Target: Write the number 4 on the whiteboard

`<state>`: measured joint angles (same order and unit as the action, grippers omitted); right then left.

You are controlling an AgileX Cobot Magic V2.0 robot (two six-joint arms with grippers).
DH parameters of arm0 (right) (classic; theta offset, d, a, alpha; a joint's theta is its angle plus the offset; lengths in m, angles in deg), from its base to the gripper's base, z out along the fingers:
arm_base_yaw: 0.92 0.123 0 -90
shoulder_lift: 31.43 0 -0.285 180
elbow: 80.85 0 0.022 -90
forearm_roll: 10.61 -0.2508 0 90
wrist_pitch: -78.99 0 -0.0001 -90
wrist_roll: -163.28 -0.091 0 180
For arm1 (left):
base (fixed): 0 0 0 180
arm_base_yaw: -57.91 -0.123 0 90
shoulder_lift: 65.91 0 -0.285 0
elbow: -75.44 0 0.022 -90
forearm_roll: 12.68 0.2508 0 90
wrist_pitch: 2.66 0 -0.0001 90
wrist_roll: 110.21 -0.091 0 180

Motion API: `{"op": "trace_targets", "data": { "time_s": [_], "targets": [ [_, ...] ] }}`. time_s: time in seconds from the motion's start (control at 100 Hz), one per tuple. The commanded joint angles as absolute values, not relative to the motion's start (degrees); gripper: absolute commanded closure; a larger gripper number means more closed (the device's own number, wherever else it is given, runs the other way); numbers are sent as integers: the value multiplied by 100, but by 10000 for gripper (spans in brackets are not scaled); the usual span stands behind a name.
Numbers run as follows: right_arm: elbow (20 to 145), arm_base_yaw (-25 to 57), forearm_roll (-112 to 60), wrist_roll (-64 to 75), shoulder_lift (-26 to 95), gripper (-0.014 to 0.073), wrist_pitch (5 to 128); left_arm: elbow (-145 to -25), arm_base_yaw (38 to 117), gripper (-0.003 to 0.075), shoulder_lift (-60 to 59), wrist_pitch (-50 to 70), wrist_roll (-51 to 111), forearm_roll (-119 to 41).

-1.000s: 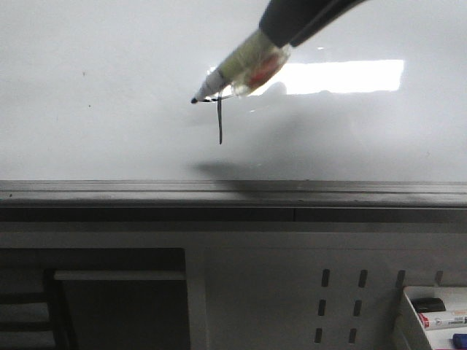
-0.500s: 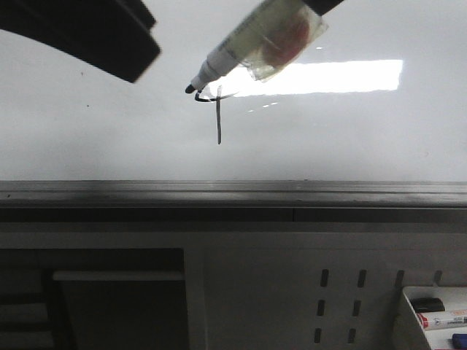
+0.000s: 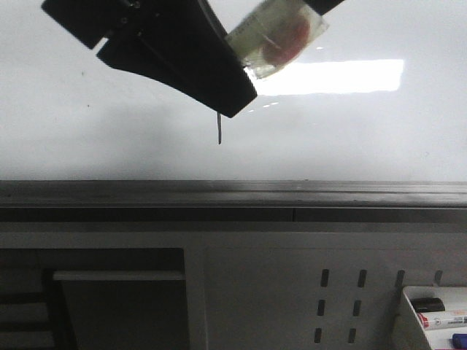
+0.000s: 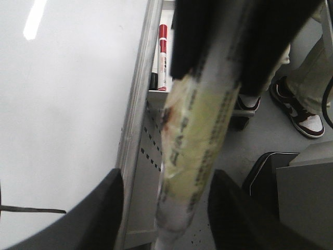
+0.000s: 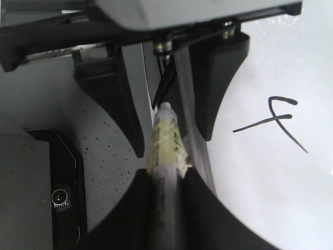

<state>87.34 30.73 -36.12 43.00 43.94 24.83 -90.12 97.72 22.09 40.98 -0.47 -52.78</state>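
From where I sit, the writing looks done: the number 4 (image 5: 276, 121) is on the whiteboard (image 3: 87, 138), with an angular top, a cross stroke and a long stem all visible in the right wrist view. In the front view only the lower stem shows, at about 11 o'clock from the frame centre, the rest hidden behind the left gripper (image 3: 237, 91).

What I judge is left is a handover or putting the marker (image 5: 165, 138) away. The right gripper (image 5: 167, 179) has its jaws pinched on the marker's taped barrel. The left gripper's jaws are spread, one finger on either side of the barrel with a clear gap each side (best seen in the left wrist view), so nothing is gripped there yet.

My count: one drawn figure, one marker in hand, two grippers, one whiteboard. In the tray (image 3: 406, 321) at 4 o'clock in the front view I see about three spare markers (image 3: 441, 319) (partly cut off, so I can't be sure).
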Motion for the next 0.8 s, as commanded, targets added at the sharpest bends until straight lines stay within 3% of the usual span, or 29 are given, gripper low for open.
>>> {"op": "trace_targets", "data": {
  "time_s": [0.0, 0.14, 0.25, 0.39, 0.46, 0.65, 0.79],
  "targets": [
    [8911, 3080, -3742, 4366, 4243, 649, 2760, -9212, 9818, 514, 2046, 3983, -161, -5597],
    [8911, 3080, -3742, 4366, 4243, 649, 2760, -9212, 9818, 666, 2046, 3983, -161, -5597],
    [8911, 3080, -3742, 4357, 4243, 649, 2760, -9212, 9818, 742, 2046, 3983, -161, -5597],
    [8911, 3080, -3730, 4357, 4243, 639, 2722, -9212, 9818, 741, 2046, 3983, -161, -5597],
    [8911, 3080, -3719, 4357, 4243, 578, 2685, -9212, 9818, 741, 2046, 3983, -161, -5597],
    [8922, 3080, -3564, 4329, 4232, 243, 2691, -9212, 9799, 741, 2046, 3983, -161, -5527],
    [9079, 2951, -3061, 3729, 3995, 214, 2652, -9212, 9799, 741, 1975, 3887, 455, -5121]
  ]
}}
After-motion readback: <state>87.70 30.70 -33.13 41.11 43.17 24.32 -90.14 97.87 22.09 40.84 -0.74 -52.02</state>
